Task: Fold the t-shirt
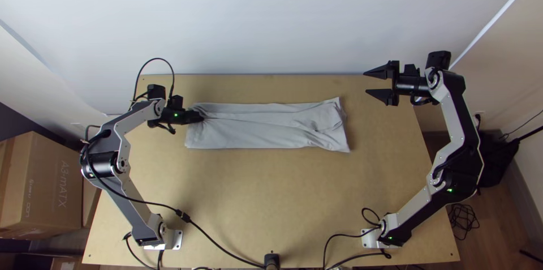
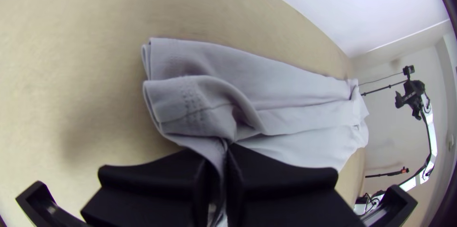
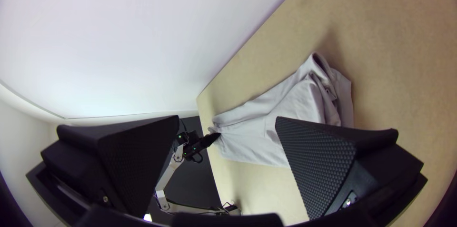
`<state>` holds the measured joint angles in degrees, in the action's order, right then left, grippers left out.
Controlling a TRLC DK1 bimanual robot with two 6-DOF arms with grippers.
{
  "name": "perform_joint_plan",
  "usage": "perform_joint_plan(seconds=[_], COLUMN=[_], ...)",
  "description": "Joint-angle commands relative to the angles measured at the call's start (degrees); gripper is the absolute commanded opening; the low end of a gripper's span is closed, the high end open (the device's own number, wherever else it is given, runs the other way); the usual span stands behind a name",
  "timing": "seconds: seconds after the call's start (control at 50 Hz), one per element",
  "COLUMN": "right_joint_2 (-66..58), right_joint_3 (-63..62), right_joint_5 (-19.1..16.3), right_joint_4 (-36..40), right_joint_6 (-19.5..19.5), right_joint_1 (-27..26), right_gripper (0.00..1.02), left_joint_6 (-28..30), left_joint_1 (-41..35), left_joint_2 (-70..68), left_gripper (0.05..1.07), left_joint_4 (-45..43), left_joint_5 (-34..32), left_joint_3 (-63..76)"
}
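I judge the crosswise fold is in hand: my black left pincer (image 1: 200,117) is closed on one end of the pale grey fabric t-shirt (image 1: 254,132), a long strip on the light wooden counter (image 1: 254,191). Next, carry that end across. My black right pincer (image 1: 365,82) gapes, empty. One t-shirt, two pincers.

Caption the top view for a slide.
Left claw pinches one end of the long-folded grey t-shirt; right claw hangs open beyond the other end.
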<state>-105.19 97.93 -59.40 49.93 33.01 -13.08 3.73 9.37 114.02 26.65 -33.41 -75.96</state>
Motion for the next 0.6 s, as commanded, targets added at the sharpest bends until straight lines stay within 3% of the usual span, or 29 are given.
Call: perform_joint_plan(seconds=[0.0,0.36,0.58], right_joint_2=[2.4,2.2,2.1], right_joint_3=[-1.6,-2.3,-2.4], right_joint_5=[-0.4,0.0,0.1], right_joint_4=[-0.7,-2.0,-2.3], right_joint_6=[0.9,0.9,0.8], right_joint_1=[0.2,0.4,0.4], right_gripper=[0.93,0.93,0.93], left_joint_6=[2.1,13.9,14.0], left_joint_1=[4.5,18.9,18.2], left_joint_2=[-0.5,-0.4,-4.2], left_gripper=[0.08,0.08,0.08], left_joint_4=[1.7,12.1,23.1], left_joint_5=[0.8,0.8,0.6], left_joint_3=[1.0,-4.2,-9.7])
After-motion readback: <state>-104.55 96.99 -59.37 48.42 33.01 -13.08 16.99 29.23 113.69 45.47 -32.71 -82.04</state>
